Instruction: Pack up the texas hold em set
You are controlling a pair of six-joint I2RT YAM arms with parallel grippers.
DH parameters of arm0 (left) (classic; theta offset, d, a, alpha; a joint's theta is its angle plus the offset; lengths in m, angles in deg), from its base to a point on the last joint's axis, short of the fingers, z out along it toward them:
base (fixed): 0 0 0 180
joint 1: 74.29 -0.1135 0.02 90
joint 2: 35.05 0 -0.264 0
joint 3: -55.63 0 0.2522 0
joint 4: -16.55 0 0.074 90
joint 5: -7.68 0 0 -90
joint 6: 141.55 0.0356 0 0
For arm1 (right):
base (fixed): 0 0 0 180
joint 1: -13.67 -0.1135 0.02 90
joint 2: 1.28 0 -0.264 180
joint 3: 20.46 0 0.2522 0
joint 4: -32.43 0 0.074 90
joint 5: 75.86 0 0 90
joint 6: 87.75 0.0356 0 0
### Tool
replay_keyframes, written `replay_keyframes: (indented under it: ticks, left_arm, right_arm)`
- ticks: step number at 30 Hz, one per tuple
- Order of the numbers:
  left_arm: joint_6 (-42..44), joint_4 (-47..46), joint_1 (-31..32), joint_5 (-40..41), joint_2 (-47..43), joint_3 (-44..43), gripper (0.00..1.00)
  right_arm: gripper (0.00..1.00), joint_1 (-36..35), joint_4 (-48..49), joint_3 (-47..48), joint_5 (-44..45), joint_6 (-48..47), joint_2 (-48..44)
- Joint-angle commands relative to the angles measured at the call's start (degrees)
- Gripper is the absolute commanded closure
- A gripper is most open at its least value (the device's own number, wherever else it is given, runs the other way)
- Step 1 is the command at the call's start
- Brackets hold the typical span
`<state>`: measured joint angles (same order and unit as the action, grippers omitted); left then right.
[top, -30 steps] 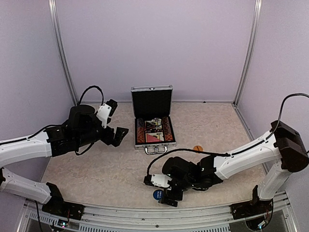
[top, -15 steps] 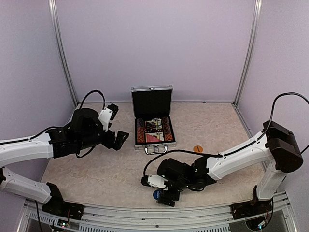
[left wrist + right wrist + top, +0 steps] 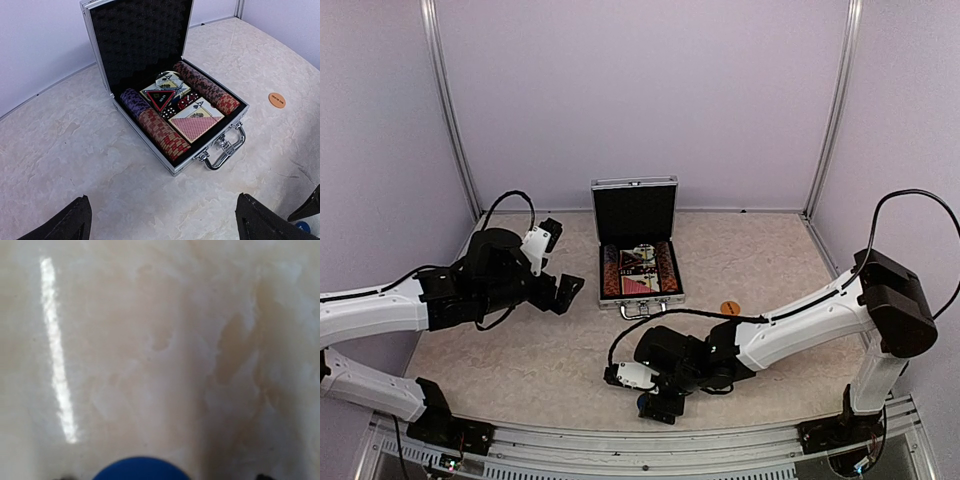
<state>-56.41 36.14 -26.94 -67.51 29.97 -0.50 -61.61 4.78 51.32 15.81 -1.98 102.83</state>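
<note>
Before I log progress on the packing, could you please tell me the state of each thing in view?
case: open, lid upright, standing on the table.
chips: packed in rows inside the case.
orange button: loose on the table, right of the case.
blue button: flat on the table, not gripped.
left gripper: open, empty, above the table facing the case.
right gripper: open, low, fingers either side of the blue button.

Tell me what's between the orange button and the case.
Nothing: only bare table separates the orange button from the case, clearest in the left wrist view.
</note>
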Motion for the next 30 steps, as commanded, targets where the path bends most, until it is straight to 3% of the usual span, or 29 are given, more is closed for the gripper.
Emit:
replay_keyframes:
  ticks: [1, 8, 11, 21, 30]
  left_arm:
    - [-0.69, 0.15, 0.28, 1.1, -1.51, 0.52, 0.01]
    - [-1.03, 0.06, 0.36, 0.63, -1.47, 0.21, 0.01]
    - [-1.38, 0.22, 0.36, 0.5, -1.55, 0.19, 0.01]
    - [-2.25, 0.63, 0.37, 0.13, -3.02, 0.52, 0.01]
    - [-2.94, 0.59, 0.51, -0.34, -3.23, 0.71, 0.01]
  right_arm:
    - [0.25, -0.67, -4.98, -1.2, 0.85, -0.25, 2.26]
    - [0.45, -0.74, -4.12, -1.75, 0.88, 0.05, 1.28]
    - [0.6, -0.76, -3.33, -2.15, 1.62, 0.25, 0.57]
    - [0.65, -0.76, -2.02, -2.96, 2.96, 0.8, -0.5]
    - [0.63, -0.7, 0.53, -3.03, 7.24, 0.53, -5.4]
